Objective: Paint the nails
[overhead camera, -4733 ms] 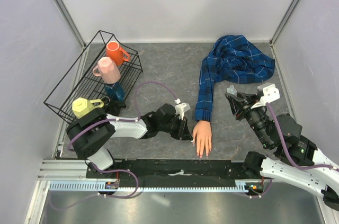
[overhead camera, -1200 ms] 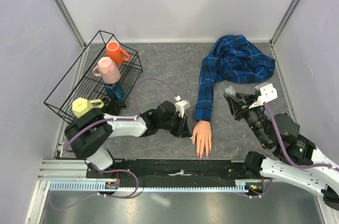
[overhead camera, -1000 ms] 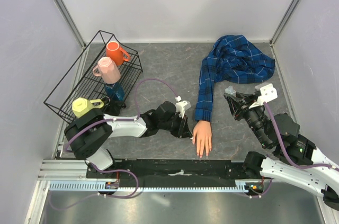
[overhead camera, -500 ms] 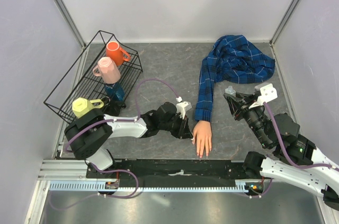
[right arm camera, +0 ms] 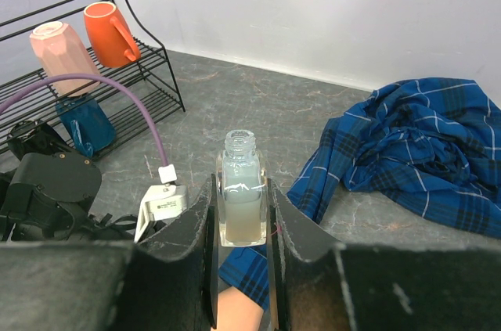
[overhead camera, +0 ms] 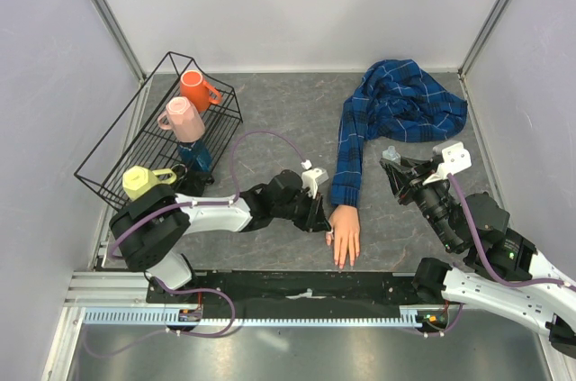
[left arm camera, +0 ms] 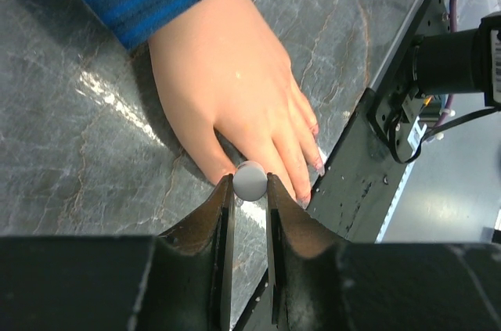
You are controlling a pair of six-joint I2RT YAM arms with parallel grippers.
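- The hand [overhead camera: 344, 231] is seen lying palm down on the table [overhead camera: 279, 120] near the front edge. Its fingers point toward the arm bases.
- A blue plaid sleeve [overhead camera: 347, 154] is seen running from the wrist toward the back, into a bunched shirt [overhead camera: 409, 102] at the back right.
- The nails [left arm camera: 319, 168] are made out in the left wrist view as small pale tips on the fingers, close to the black base plate. No colour on them can be told.
- The left gripper [left arm camera: 250, 184] is set low at the left side of the hand. Its fingers are drawn narrow and a small round white cap [left arm camera: 250, 180] is pinched between their tips.
- The cap is seen end on, over the tip of the digit nearest the gripper. Nothing below the cap can be seen, and contact with that digit cannot be told.
- The right gripper [right arm camera: 240, 187] is held to the right of the sleeve, apart from the hand. Its fingers are clamped on a small clear bottle [right arm camera: 239, 217].
- The bottle is held upright with its neck uncapped. Pale liquid is seen inside.
- A black wire rack [overhead camera: 121, 117] is noted at the back left, with an orange mug [overhead camera: 193, 88], a pink mug [overhead camera: 183, 118] and a yellow mug [overhead camera: 144, 181] on it.
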